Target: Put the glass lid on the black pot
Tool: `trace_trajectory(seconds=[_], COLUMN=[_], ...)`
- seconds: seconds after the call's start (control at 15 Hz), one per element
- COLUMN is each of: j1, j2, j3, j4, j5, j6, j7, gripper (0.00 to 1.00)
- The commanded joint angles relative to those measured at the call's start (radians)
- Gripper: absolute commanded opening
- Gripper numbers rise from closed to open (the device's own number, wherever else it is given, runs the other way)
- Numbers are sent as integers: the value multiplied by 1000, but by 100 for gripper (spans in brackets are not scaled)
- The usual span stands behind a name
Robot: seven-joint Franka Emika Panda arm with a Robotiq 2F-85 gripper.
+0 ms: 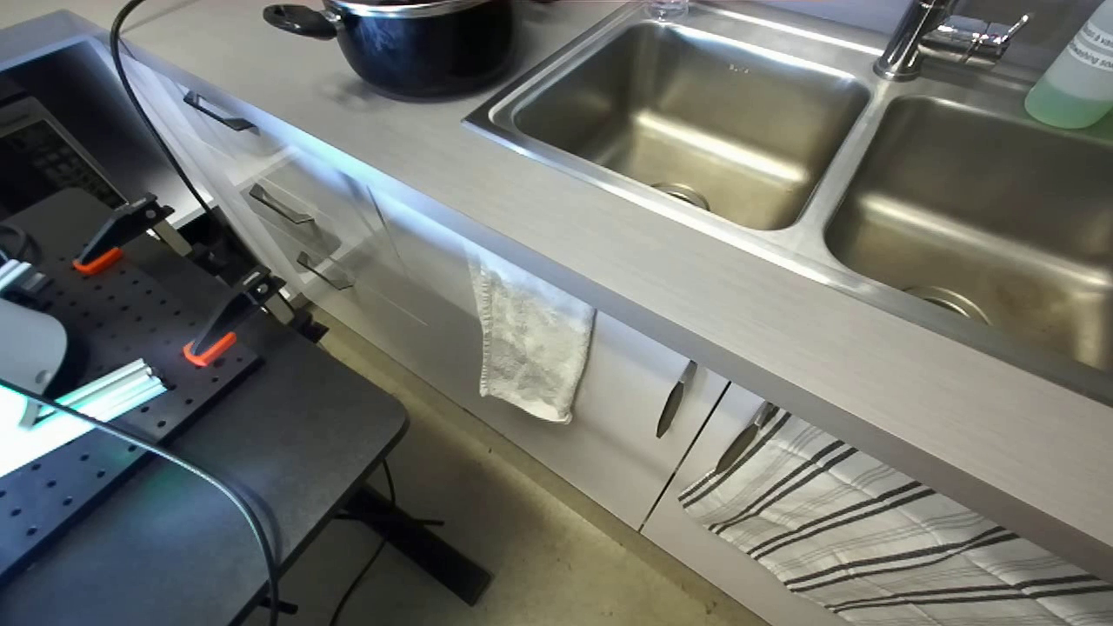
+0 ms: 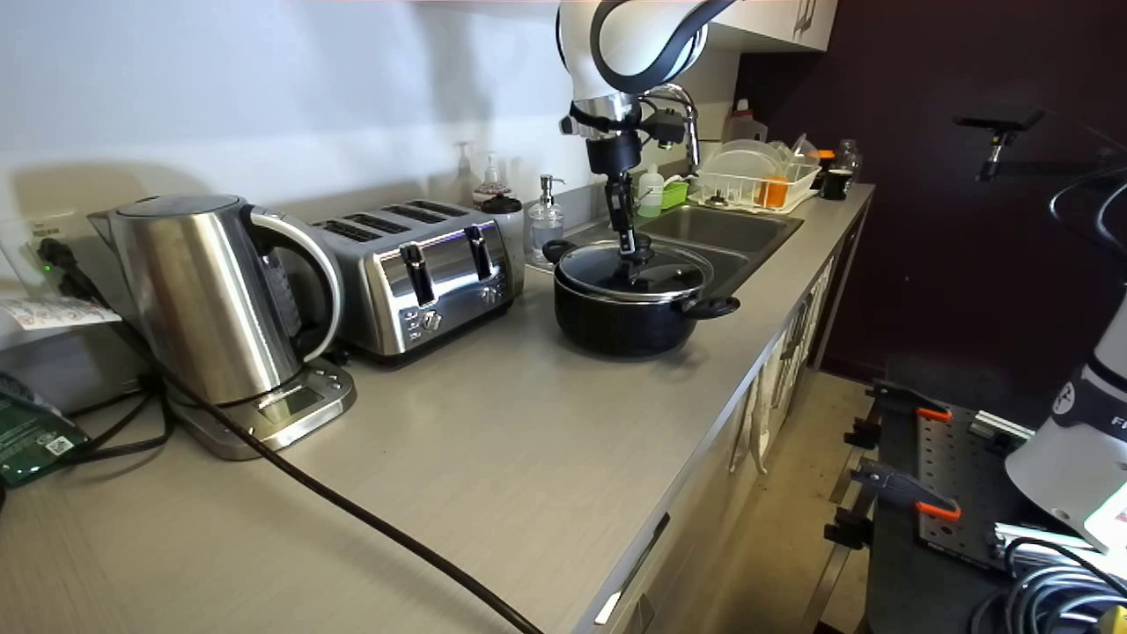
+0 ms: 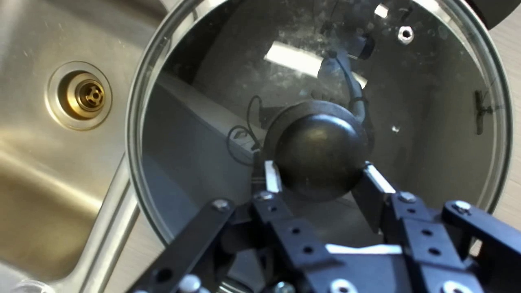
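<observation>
The black pot [image 2: 621,328] stands on the counter beside the sink; it also shows at the top of an exterior view [image 1: 426,48]. The glass lid [image 2: 592,271] lies over the pot's opening, its silver rim close to the pot's rim. I cannot tell whether it sits fully flush all round. In the wrist view the glass lid [image 3: 220,89] fills the middle, with its round black knob [image 3: 319,150] near the centre. My gripper [image 3: 319,171] has its fingertips against both sides of the knob. In an exterior view the gripper [image 2: 630,246] points down onto the knob.
The steel sink basins [image 1: 696,130] lie beside the pot. A toaster [image 2: 414,273], a kettle [image 2: 202,299] and a soap bottle [image 2: 546,220] stand along the wall. A dish rack [image 2: 766,185] is beyond the sink. A black cable [image 2: 379,521] crosses the counter.
</observation>
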Motion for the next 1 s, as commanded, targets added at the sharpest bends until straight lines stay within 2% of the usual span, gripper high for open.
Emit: trace_trajectory(seconds=[0.0, 0.93], j1=[15, 20], j2=[8, 27], j3=[0, 3], j4=[58, 60], j5=[-31, -34], j6=[-53, -54], j7=[25, 16], gripper=[23, 23])
